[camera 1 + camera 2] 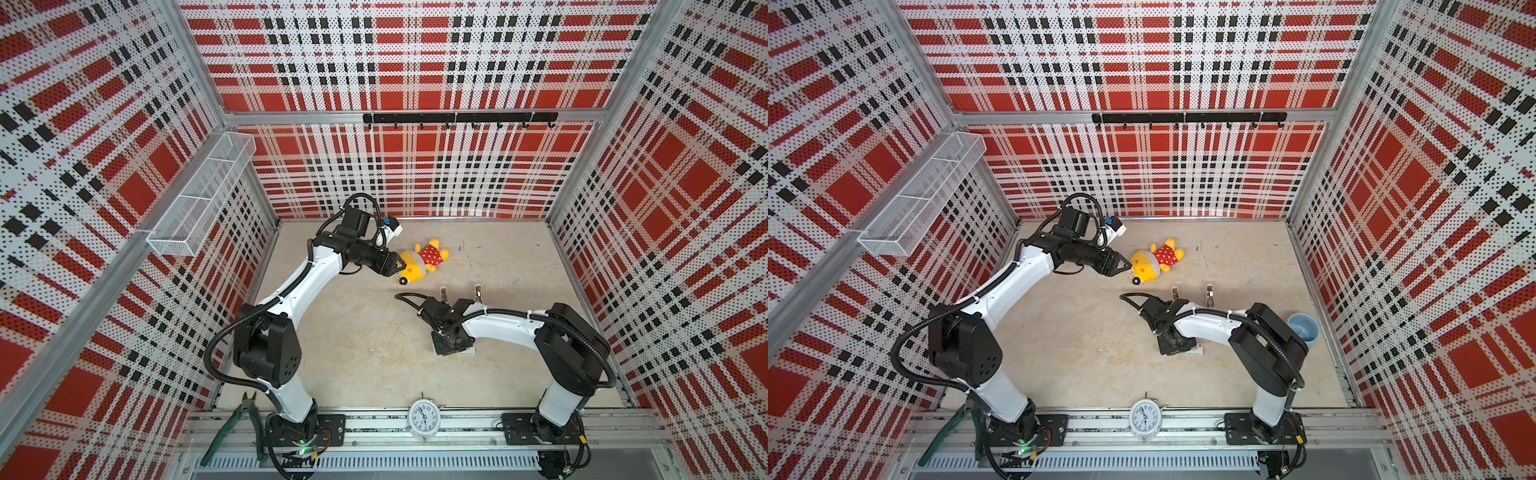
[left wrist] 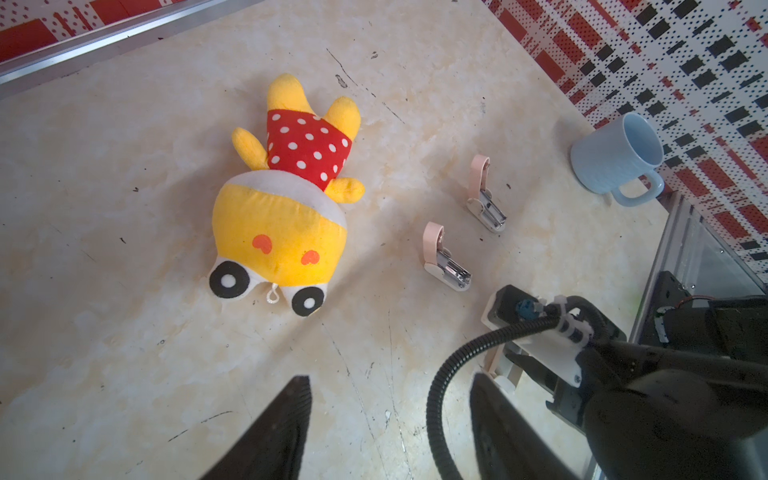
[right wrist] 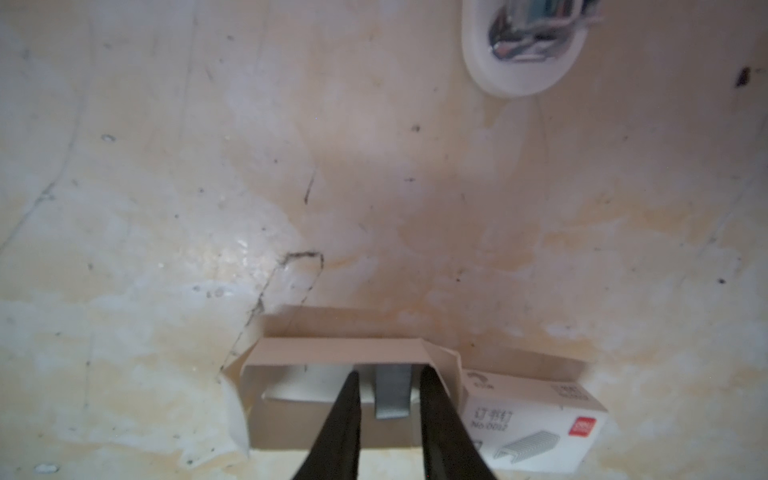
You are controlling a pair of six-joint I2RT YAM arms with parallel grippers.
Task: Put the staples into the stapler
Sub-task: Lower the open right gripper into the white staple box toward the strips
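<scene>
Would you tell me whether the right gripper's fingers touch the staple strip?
Apart: in the right wrist view, pale gaps separate the staple strip from both right gripper fingers.

Bare tabletop (image 1: 361, 353) lies open between the two arms, from the plush toy (image 1: 422, 262) to the alarm clock (image 1: 423, 417) on the near rail. A stapler (image 2: 446, 259) and a second stapler (image 2: 484, 195), lids raised, stand apart with a clear lane between them. A blue mug (image 2: 615, 160) crowds the right wall. Flaps of the cardboard box (image 3: 536, 419) hem the right gripper (image 3: 390, 372), its fingers parted around the staples (image 3: 390, 399) with slim gaps either side.
</scene>
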